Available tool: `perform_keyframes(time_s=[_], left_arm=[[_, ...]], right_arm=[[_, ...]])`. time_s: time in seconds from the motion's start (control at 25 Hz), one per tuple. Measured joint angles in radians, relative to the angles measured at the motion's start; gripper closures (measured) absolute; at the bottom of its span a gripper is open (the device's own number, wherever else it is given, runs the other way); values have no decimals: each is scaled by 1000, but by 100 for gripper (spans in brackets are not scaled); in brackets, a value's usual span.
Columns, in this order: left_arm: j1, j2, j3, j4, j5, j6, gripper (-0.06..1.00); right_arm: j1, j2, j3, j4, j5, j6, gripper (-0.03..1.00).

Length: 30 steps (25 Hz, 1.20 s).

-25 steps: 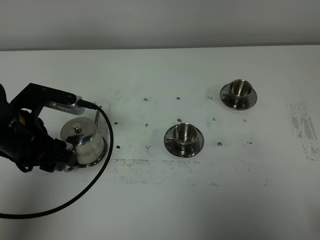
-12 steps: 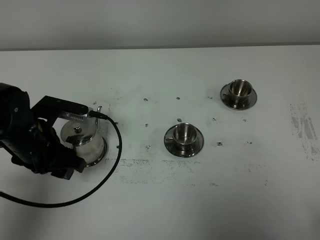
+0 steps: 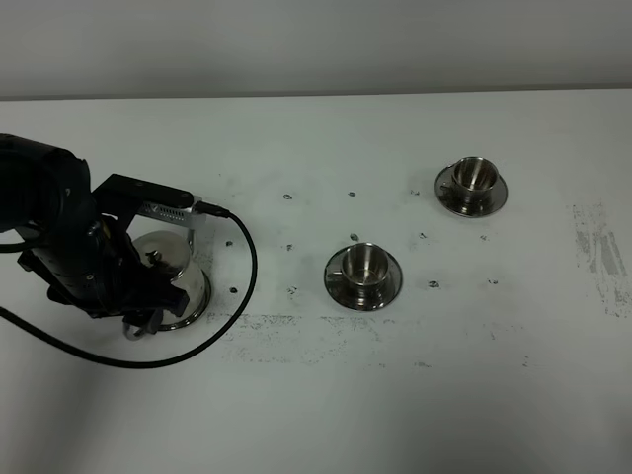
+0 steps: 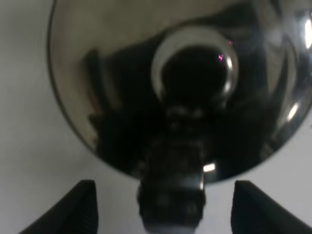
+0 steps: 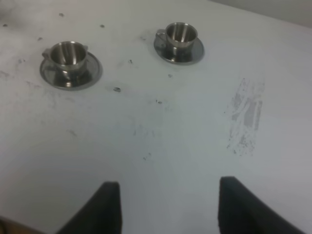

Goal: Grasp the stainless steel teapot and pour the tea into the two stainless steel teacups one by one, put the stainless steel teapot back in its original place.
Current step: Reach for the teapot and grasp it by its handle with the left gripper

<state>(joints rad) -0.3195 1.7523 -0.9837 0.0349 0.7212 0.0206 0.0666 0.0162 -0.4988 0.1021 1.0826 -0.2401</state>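
1. Near the left edge of the white worktop (image 3: pixel 316 415), a shiny, squat stainless steel teapot (image 3: pixel 178 284) with a domed, knobbed lid stands upright on a flat round steel tray (image 3: pixel 200 310). It is largely hidden beneath the black left arm (image 3: pixel 69 237).
2. The left gripper (image 4: pixel 168 209) hangs at the near side of the teapot. Its fingers (image 4: pixel 80 207) are spread wide either side of the dark loop handle (image 4: pixel 170 195), with a gap showing on each side.
3. Two small shiny steel teacups stand upright on round saucers, well apart from the teapot: one about mid-worktop (image 3: pixel 363 263), the other (image 3: pixel 473 176) nearer the far right corner.
4. The right gripper (image 5: pixel 170 204) is spread with nothing between its fingers, above bare worktop and well apart from both cups.
5. A black cable (image 3: pixel 252 267) loops across the worktop beside the teapot.
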Motion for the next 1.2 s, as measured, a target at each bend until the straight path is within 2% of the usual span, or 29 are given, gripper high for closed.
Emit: perform_keyframes(time_s=[0.44,0.96,1.2], left_arm=[[0,64,-62,0,1,8,38],[0,71,-65,0,2,28,38],[0,71,-65,0,6,29,44]], right_arm=[[0,0,0,0,0,0,54],[0,0,0,0,0,0,54],[0,0,0,0,0,0,54]])
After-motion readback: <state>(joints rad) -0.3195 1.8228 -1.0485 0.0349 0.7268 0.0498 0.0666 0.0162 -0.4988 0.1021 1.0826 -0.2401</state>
